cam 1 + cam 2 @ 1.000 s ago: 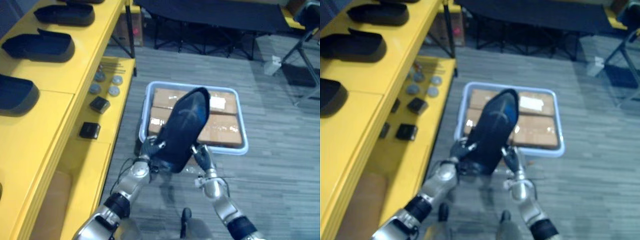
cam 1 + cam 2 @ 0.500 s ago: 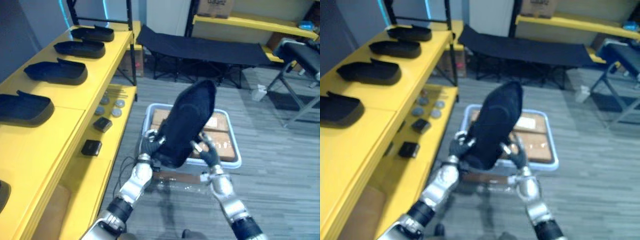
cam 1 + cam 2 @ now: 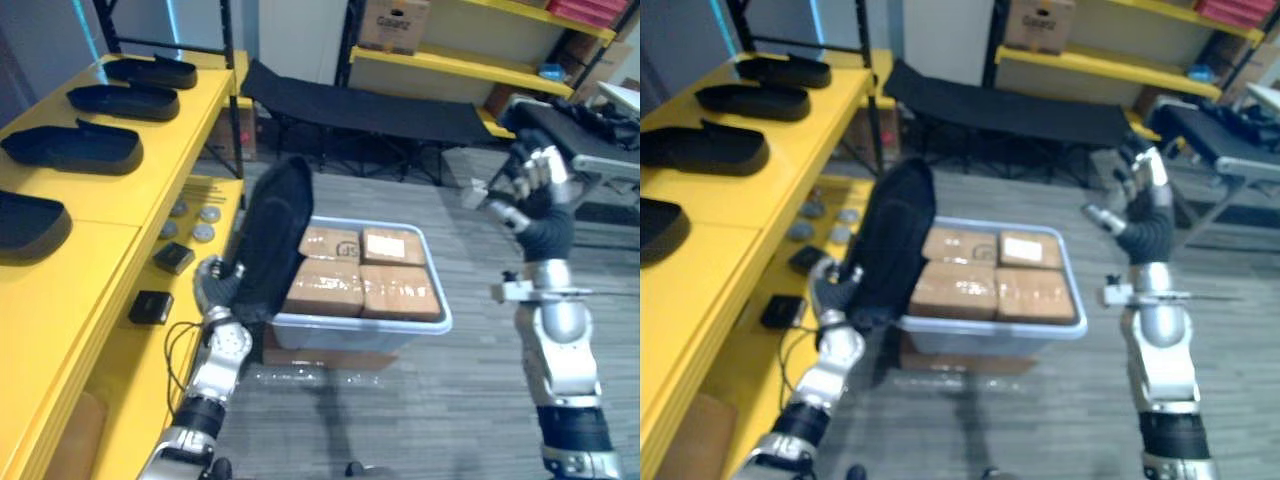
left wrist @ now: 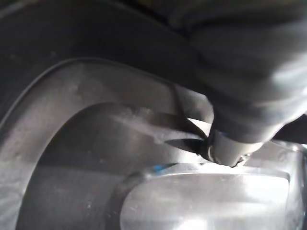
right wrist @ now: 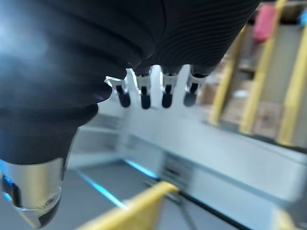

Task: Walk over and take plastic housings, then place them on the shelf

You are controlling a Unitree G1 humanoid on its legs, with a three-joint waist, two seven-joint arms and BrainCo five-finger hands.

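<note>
A black plastic housing (image 3: 272, 235) stands on end in the air, just left of the bin and close to the yellow shelf (image 3: 95, 265). My left hand (image 3: 213, 285) is shut on its lower edge; the left wrist view shows the housing's inner wall (image 4: 96, 143) from very close. My right hand (image 3: 537, 180) is raised high on the right, away from the housing, open and holding nothing. Its straight fingers (image 5: 144, 93) show in the right wrist view. Several more black housings (image 3: 72, 148) lie in a row on the shelf top.
A pale blue bin (image 3: 350, 325) with cardboard boxes (image 3: 362, 287) stands on the floor ahead. The shelf's lower level holds small black boxes (image 3: 150, 306) and round discs (image 3: 205, 215). A black cot (image 3: 370, 105) and a yellow rack (image 3: 440, 68) stand behind.
My right hand has let go of the housing, opened and swung up to the right. The left hand alone has carried the housing left, toward the shelf. The camera has tilted up.
</note>
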